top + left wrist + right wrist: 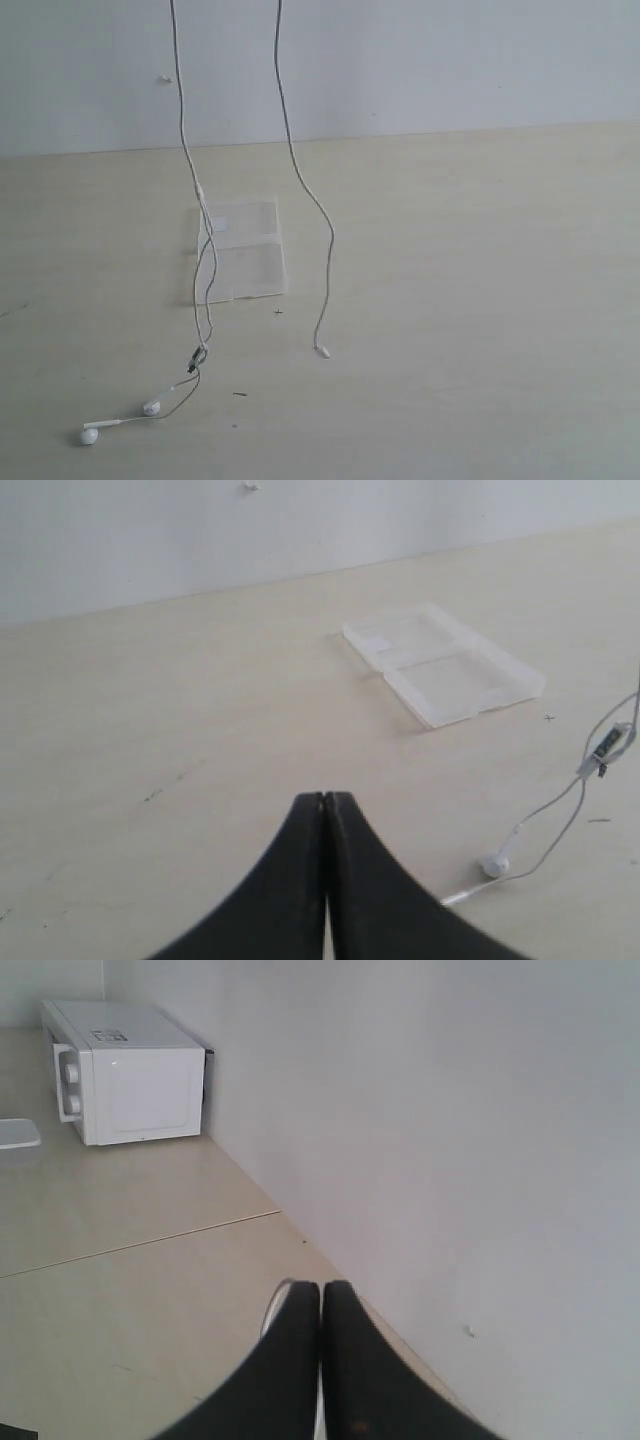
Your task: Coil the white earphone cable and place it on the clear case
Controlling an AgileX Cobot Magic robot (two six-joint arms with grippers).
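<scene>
The white earphone cable (182, 130) hangs in two strands from above the exterior view's top edge. Its left strand runs down past the clear case (245, 255) to the inline remote (198, 354) and two earbuds (89, 436) lying on the table. The right strand ends in a plug (322, 351) touching the table. Neither gripper shows in the exterior view. My right gripper (321, 1285) is shut, high up near the wall, with a loop of the cable (272, 1312) beside its tip. My left gripper (325, 798) is shut with nothing seen in it, apart from the case (445, 665) and an earbud (495, 863).
A white wall runs along the back of the beige table (480, 300). In the right wrist view a white microwave (130, 1070) stands against the wall, with a flat white object (15, 1132) beside it.
</scene>
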